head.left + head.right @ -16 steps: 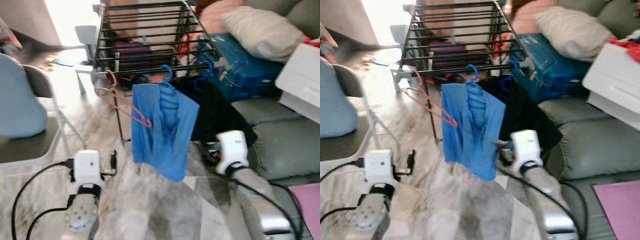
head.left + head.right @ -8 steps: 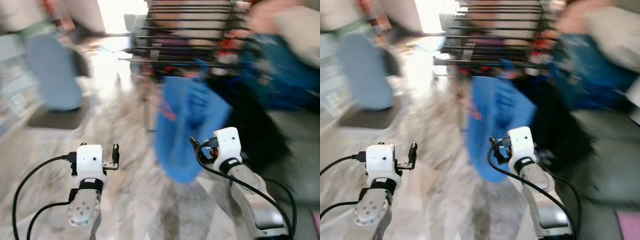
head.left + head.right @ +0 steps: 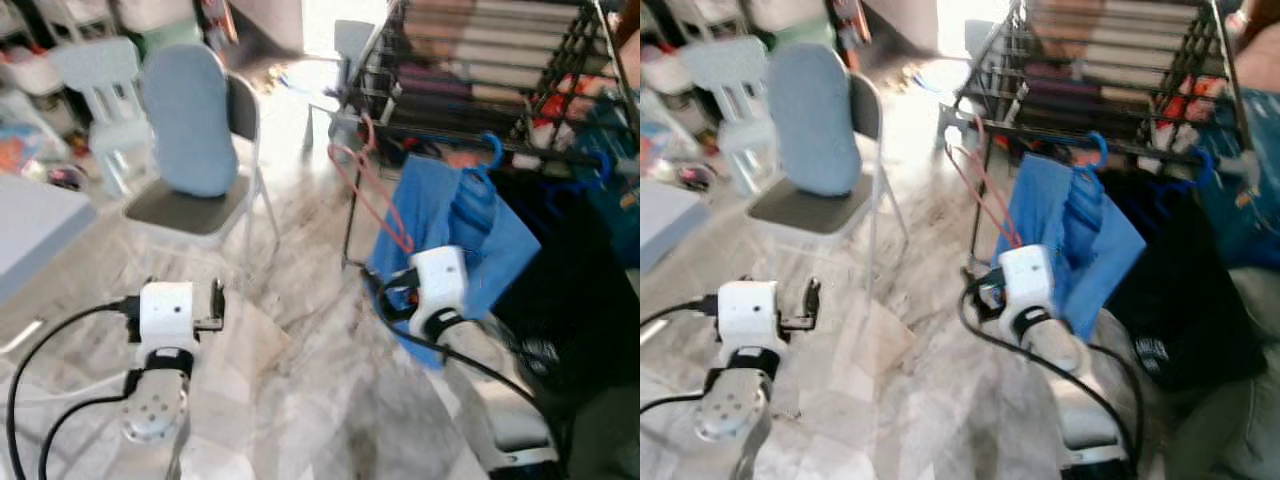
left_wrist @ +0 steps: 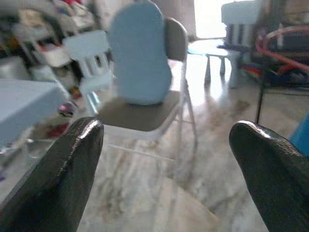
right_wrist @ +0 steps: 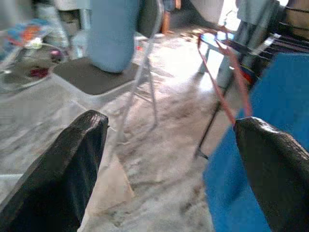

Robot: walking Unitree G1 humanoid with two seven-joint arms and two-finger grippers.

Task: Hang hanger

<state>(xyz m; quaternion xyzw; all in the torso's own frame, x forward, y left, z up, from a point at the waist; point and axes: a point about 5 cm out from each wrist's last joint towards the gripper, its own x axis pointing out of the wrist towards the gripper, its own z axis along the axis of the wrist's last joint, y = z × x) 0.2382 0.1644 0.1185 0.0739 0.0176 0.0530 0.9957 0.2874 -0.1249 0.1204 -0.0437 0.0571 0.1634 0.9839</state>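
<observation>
1. At far left, a grey counter (image 3: 30, 235) corner juts in, with a pale child-size chair (image 3: 100, 80) beyond it.
2. Next comes a folding chair (image 3: 195, 130) with a light blue cover over its backrest, standing on the marble floor (image 3: 300, 400).
3. Low on the left, the left end effector (image 3: 218, 303) hangs above the floor; its wrist view shows the two black fingertips (image 4: 67, 169) spread wide apart, holding nothing.
4. Right of centre, the right end effector (image 3: 385, 295) is raised just in front of a blue garment (image 3: 450, 240). Its fingers (image 5: 63, 169) are also parted and empty.
5. The pink hanger (image 3: 375, 190) hangs bare from the front rail of the black drying rack (image 3: 480, 90), just left of the blue garment, which hangs on a blue hanger (image 3: 490, 155). A black garment (image 3: 560, 270) hangs further right.
6. Compared with a second ago, the whole view has swung towards the left: the rack now sits at the upper right, and the chair and counter have come into sight. That is camera motion from the robot turning, not the objects moving.
7. With the pink hanger already on the rail and both end effectors empty, the hanging appears done, and the robot seems to be turning away.
</observation>
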